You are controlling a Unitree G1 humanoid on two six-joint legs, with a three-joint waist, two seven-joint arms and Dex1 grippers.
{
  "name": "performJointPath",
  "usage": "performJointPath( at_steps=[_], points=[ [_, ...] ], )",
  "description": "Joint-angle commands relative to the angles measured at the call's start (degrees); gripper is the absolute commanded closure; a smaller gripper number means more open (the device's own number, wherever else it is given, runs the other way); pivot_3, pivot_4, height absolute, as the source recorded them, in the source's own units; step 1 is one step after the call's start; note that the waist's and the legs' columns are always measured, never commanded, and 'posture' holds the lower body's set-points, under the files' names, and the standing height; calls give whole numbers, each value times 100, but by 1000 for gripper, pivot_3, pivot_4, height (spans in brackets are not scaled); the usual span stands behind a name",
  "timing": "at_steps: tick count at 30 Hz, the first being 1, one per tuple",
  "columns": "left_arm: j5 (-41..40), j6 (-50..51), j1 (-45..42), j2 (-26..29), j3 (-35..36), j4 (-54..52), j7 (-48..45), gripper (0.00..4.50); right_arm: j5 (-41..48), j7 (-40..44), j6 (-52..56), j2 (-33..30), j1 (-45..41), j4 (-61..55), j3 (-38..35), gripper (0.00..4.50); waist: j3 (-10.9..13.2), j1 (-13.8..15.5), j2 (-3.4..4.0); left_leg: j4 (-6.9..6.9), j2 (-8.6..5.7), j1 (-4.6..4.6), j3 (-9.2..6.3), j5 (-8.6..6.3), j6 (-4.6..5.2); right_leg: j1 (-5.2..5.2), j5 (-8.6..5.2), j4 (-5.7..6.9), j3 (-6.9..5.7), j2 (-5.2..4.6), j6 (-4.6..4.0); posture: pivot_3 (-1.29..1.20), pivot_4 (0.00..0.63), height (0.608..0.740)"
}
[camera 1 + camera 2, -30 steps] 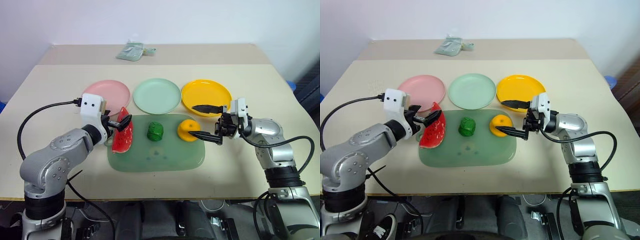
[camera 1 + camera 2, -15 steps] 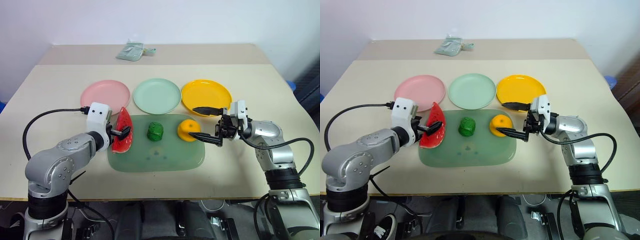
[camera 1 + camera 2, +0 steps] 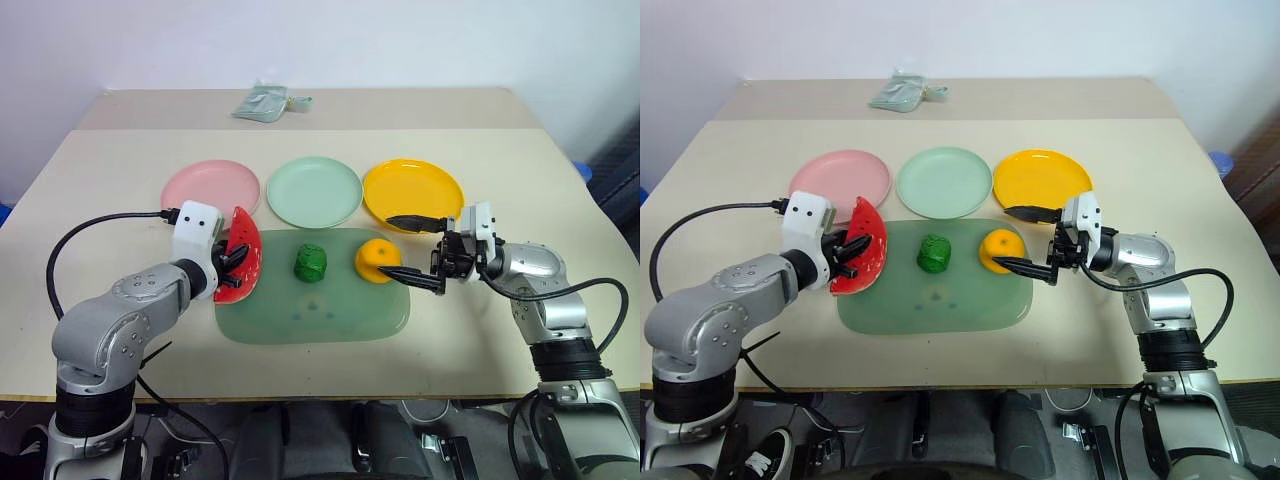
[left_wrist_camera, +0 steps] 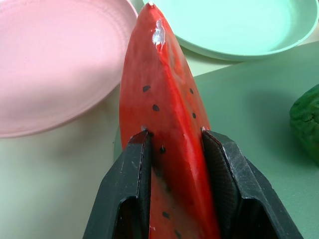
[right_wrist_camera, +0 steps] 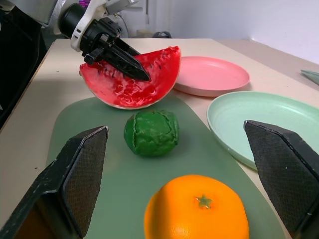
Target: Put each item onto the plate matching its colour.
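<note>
now the watermelon wedge [image 4: 167,124] stands on edge at the left end of the green mat [image 3: 330,315], just beside the pink plate [image 3: 205,185], pinched between the two fingers of the left gripper [image 4: 174,144]. the green vegetable [image 3: 311,263] and the orange [image 3: 376,260] sit on the mat, below the mint plate [image 3: 314,190] and the yellow plate [image 3: 412,192]. the right gripper [image 3: 410,252] hovers beside the orange, fingers spread wide, holding nothing.

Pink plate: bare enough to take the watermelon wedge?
Yes, the round pink plastic plate is bare, as are the mint plate and yellow-orange plate. Crowded: the green mat's far half, holding all three toys.
</note>
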Motion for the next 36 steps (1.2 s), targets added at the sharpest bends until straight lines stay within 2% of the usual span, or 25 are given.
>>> performJointPath(
  at_steps=[1,6,10,15,23,27,31,34,36],
  points=[
    [141,-141,-253,138,108,-88,-83,3056,20,-4,-98,-47,-11,-107,-133,0,0,2,-1,0,0,0,0,0,0,0,0,0,0,0,0,0,150,740],
    [268,-263,-684,270,252,141,-188,3056,118,-24,-37,6,-60,-136,-159,0,1,1,-1,0,-1,0,0,0,0,0,0,-1,0,0,0,0,150,740],
    [564,-753,-1158,390,305,911,-290,3056,184,-188,-33,142,-219,-131,-205,0,1,0,-1,0,0,0,0,0,-1,0,0,0,-1,1,0,0,150,740],
    [1211,-2131,-1945,326,223,2866,-405,3056,-3,-551,-229,386,-411,23,-188,0,1,0,-1,0,0,0,0,1,-1,-2,0,0,-1,3,0,0,150,740],
    [1852,-4095,-2914,40,138,5724,-732,3056,-76,-596,-282,390,-388,-4,-183,0,4,92,-6,-1,-3,-2,5,1,-1,-2,1,-3,-2,0,3,0,150,740],
    [2048,-4743,-3286,-74,113,6660,-909,3056,-90,-623,-261,399,-362,-61,-179,0,4,110,-7,1,-2,-2,6,1,-2,-2,2,-1,-3,1,3,0,150,740],
    [2219,-5157,-3411,-129,59,7154,-1070,3056,-108,-623,-265,360,-325,-90,-178,0,4,112,-8,0,-2,-3,6,1,-2,-3,2,-1,-3,0,4,0,150,740],
    [2283,-5311,-3417,-145,70,7261,-1144,2120,-112,-626,-258,340,-304,-103,-186,0,4,110,-8,0,-2,-3,6,1,-2,-2,2,-1,-3,0,4,0,150,740],
    [2262,-5390,-3398,-133,119,7196,-1231,1099,-102,-631,-248,340,-294,-120,-189,0,5,110,-8,0,-2,-3,6,1,-2,-3,2,0,-3,1,4,0,150,740]
  ],
)
